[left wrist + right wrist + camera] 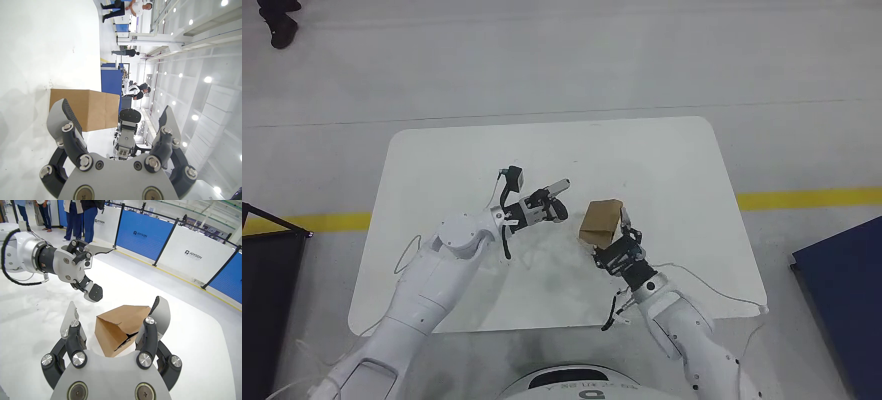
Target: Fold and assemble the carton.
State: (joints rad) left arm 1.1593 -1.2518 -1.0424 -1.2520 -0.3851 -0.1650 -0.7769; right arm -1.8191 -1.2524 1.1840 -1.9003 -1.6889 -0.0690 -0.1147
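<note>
A small brown carton point(600, 220) lies on the white table point(682, 160), folded into a box. In the right wrist view its end flaps point(125, 339) meet with a dark gap between them. My right gripper point(610, 240) is open around the carton point(117, 323); one finger point(160, 309) sits at the carton's far corner, the other finger point(69, 315) stands clear of it. My left gripper point(562, 198) hovers open just beside the carton point(88, 108), holding nothing. The right wrist view shows that left gripper point(104, 272) above the table behind the carton.
The table's rounded corner and edge point(217, 321) lie well away from the carton. A dark blue object point(842, 290) stands on the floor at the right and a black one point(267, 270) at the left. Bare tabletop spreads to the far side.
</note>
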